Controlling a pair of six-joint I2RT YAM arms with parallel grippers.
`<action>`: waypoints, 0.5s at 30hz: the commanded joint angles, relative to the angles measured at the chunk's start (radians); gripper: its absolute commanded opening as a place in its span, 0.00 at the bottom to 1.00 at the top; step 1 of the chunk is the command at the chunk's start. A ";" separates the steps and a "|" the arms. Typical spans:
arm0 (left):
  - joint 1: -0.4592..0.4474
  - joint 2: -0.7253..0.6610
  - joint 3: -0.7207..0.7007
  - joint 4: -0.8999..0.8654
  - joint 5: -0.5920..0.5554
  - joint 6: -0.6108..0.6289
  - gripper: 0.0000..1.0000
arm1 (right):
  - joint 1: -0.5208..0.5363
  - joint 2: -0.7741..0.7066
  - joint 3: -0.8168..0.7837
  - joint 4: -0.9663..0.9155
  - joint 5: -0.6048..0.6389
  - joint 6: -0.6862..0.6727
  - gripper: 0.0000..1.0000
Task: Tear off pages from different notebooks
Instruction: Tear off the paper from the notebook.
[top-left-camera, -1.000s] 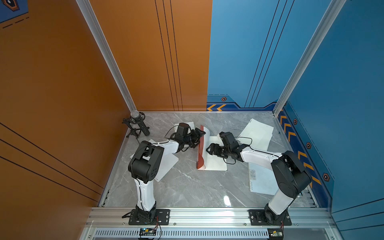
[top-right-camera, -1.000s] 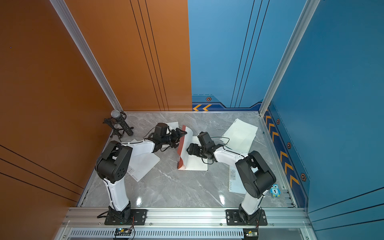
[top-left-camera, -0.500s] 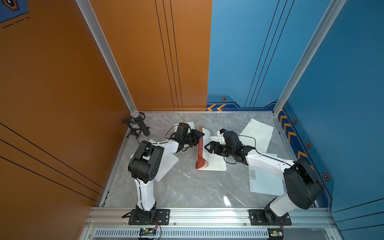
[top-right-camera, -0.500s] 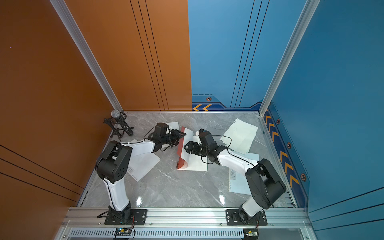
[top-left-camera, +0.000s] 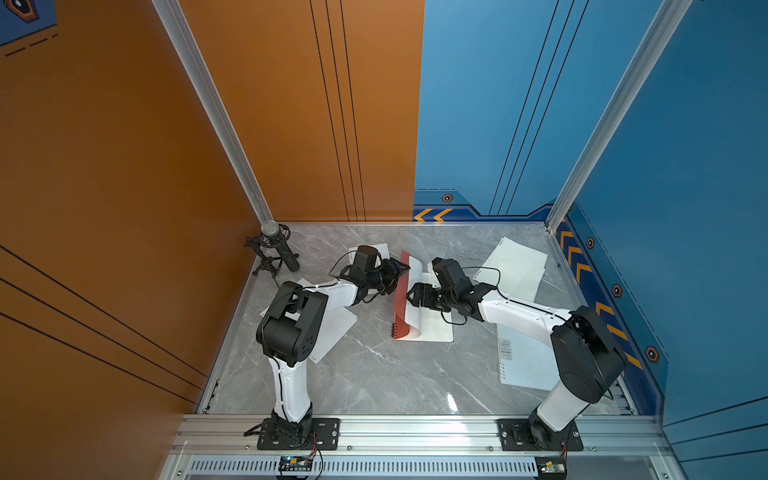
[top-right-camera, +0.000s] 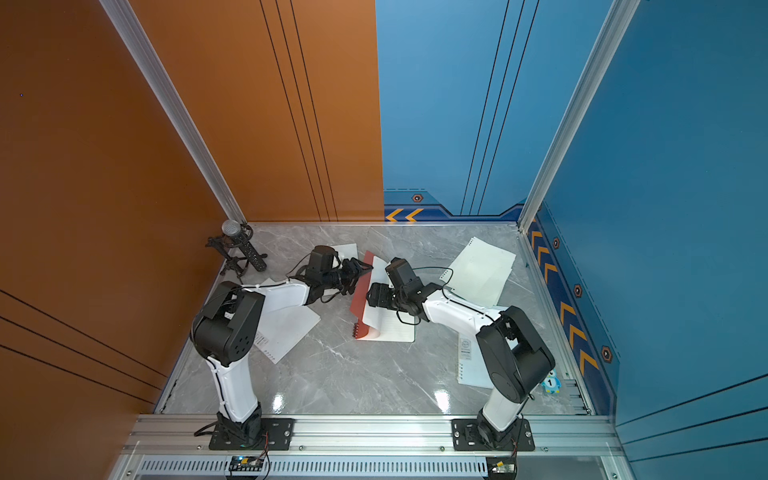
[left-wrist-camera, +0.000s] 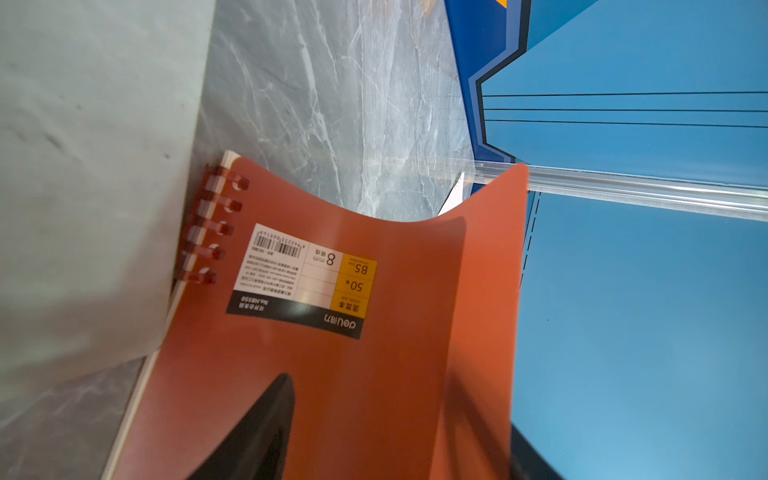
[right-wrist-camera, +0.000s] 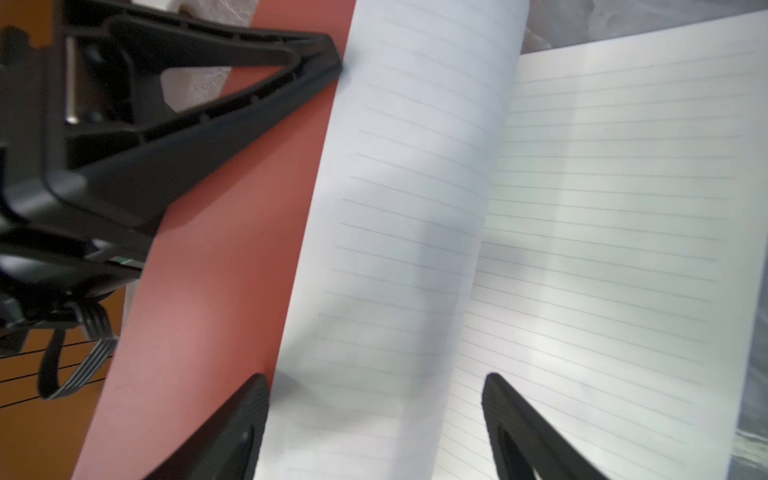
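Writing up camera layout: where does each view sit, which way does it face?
Both top views: high over the front rail, looking down at the table; left arm to left gripper, right arm to right gripper, red-orange notebook.
Left wrist: on the left arm, looking along its finger at the notebook's labelled cover.
Right wrist: on the right arm, looking between its open fingers at lined pages; left gripper shows too.
Shared: all see the notebook.

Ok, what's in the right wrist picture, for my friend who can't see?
An open red notebook: one lined page curls up between the raised red cover and the flat pages. The right end effector holds its black fingers apart by that page; the left end effector is at the cover's edge.
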 joint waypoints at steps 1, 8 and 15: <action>0.001 0.023 0.003 -0.043 0.014 0.015 0.69 | 0.006 0.034 0.022 -0.103 0.060 -0.034 0.83; 0.012 0.009 -0.010 -0.043 0.018 0.019 0.62 | -0.020 0.045 -0.006 -0.087 0.033 -0.026 0.83; 0.023 0.006 -0.020 -0.043 0.024 0.028 0.50 | -0.093 0.014 -0.154 0.204 -0.157 0.054 0.83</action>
